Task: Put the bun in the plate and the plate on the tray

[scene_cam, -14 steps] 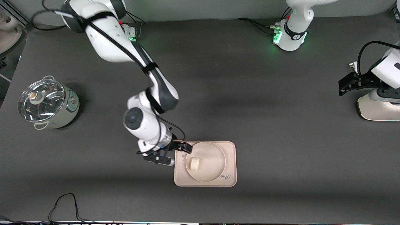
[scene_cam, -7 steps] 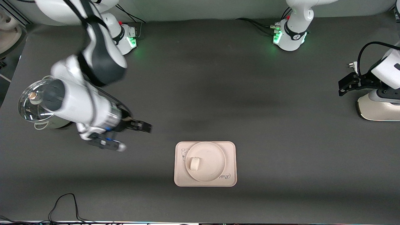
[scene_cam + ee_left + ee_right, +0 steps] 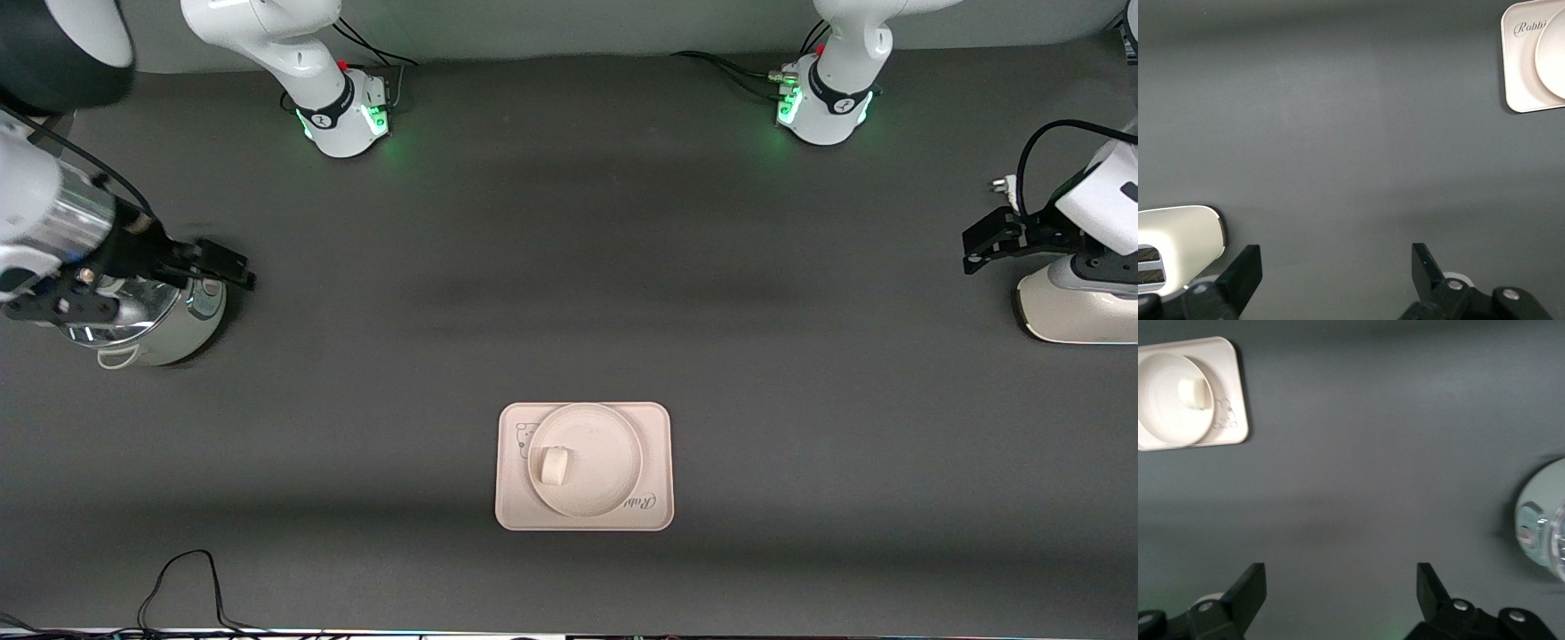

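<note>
Work surface: dark grey matte table point(image 3: 569, 267), covering nearly the whole front view, lit unevenly with soft lighter and darker bands across it. Pale grey-green wall point(image 3: 578, 27) runs along the table's edge where the arm bases stand. Black cable point(image 3: 191, 582) loops on the table at the edge nearest the front camera, toward the right arm's end. Metal framing and a pale rounded object point(image 3: 27, 98) sit off the table at the right arm's end.
</note>
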`<act>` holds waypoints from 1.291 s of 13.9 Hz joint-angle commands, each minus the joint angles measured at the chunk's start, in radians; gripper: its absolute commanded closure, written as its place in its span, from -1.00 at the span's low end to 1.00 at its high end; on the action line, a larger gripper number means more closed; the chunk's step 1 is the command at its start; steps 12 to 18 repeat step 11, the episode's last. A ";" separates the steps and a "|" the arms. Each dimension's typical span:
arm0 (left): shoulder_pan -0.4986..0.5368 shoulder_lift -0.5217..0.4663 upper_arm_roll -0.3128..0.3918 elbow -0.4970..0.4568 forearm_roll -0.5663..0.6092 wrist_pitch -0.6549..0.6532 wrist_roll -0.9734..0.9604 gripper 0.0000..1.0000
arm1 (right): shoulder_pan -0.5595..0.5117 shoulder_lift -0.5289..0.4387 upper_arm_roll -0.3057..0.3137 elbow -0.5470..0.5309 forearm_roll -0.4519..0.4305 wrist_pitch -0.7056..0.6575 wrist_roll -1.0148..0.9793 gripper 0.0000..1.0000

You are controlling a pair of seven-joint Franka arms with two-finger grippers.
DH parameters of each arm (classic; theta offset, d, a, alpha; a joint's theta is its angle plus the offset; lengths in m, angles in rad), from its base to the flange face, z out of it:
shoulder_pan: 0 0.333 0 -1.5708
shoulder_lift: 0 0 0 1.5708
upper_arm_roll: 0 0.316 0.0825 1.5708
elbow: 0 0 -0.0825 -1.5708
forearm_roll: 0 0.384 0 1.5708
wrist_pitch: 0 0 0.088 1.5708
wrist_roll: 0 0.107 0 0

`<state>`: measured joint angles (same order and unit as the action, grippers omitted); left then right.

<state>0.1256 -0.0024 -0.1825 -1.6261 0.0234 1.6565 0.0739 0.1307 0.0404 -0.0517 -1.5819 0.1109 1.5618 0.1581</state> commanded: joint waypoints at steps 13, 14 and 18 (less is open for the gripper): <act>-0.004 0.004 0.005 0.020 -0.007 -0.018 0.004 -1.00 | -0.016 -0.062 -0.088 -0.059 -0.120 -0.009 -0.169 -1.00; -0.004 0.004 0.005 0.020 -0.007 -0.018 0.004 -1.00 | -0.016 -0.062 -0.088 -0.059 -0.120 -0.009 -0.169 -1.00; -0.004 0.004 0.005 0.020 -0.007 -0.018 0.004 -1.00 | -0.016 -0.062 -0.088 -0.059 -0.120 -0.009 -0.169 -1.00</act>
